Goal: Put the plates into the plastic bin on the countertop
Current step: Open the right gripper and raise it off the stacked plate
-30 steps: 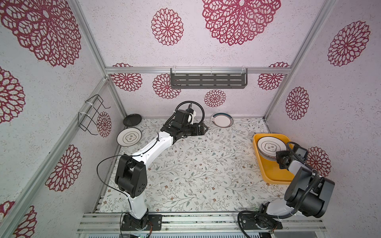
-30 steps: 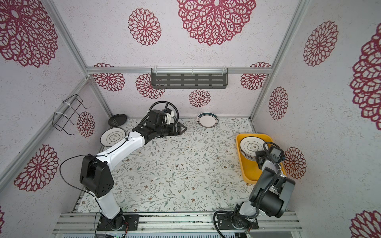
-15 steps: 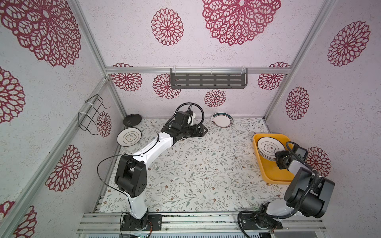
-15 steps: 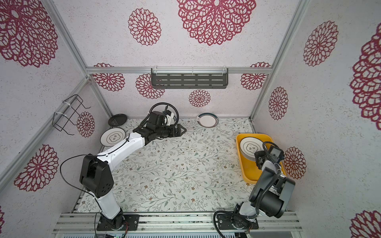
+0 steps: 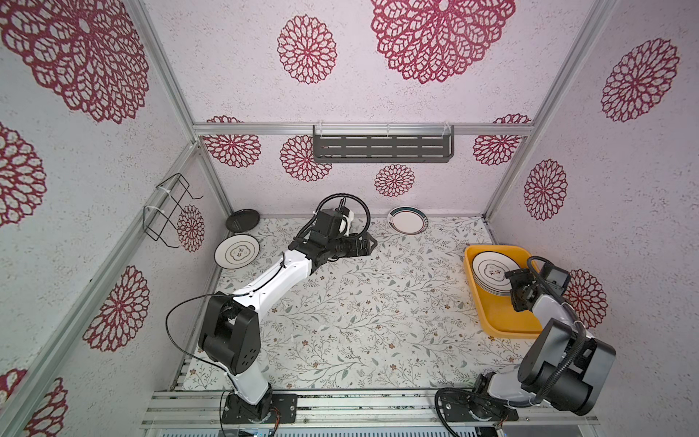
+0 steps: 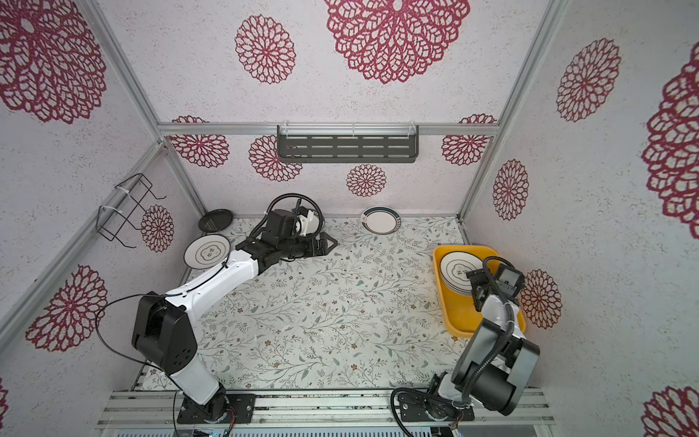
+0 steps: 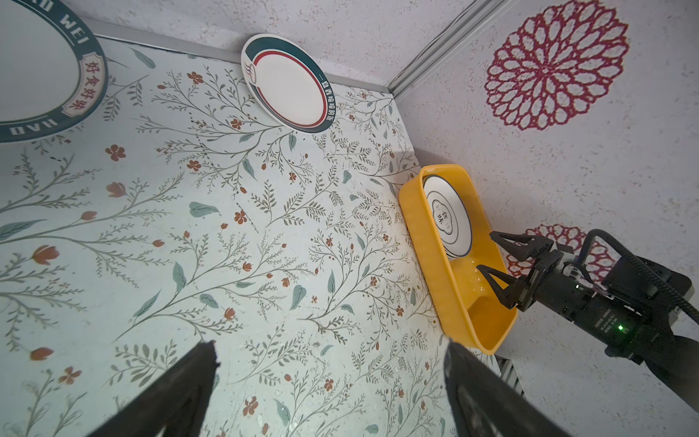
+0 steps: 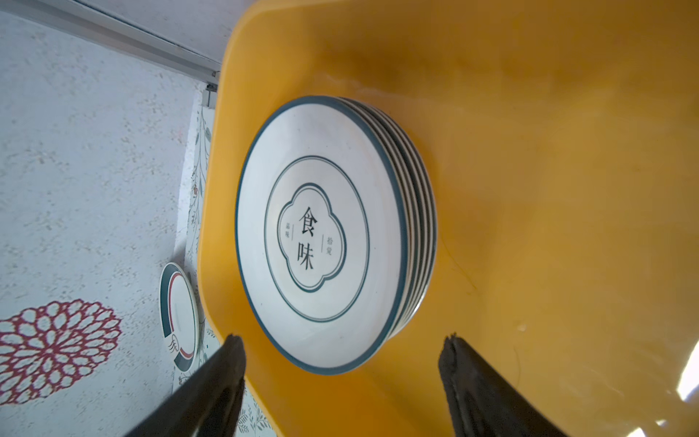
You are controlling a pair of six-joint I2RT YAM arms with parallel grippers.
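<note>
Step in hand: I judge a plate is just set down; the stack of plates [image 8: 321, 234] lies flat in the yellow bin [image 5: 503, 325], at its far end.
Right gripper [image 7: 495, 261]: my fingers stand spread and empty, just over the near edge of the stack.
Left gripper [image 5: 365, 246]: my fingers are spread wide, holding nothing, high over the countertop [image 5: 378, 321].
Plates left out: a teal-rimmed plate [image 5: 407, 220] by the back wall, a lettered plate [image 7: 38, 72] near my left wrist, a line-pattern plate [image 5: 237, 251], a black plate [image 5: 242, 220].
Next move: my right fingers must close on a plate's rim and lift without tilting it.
</note>
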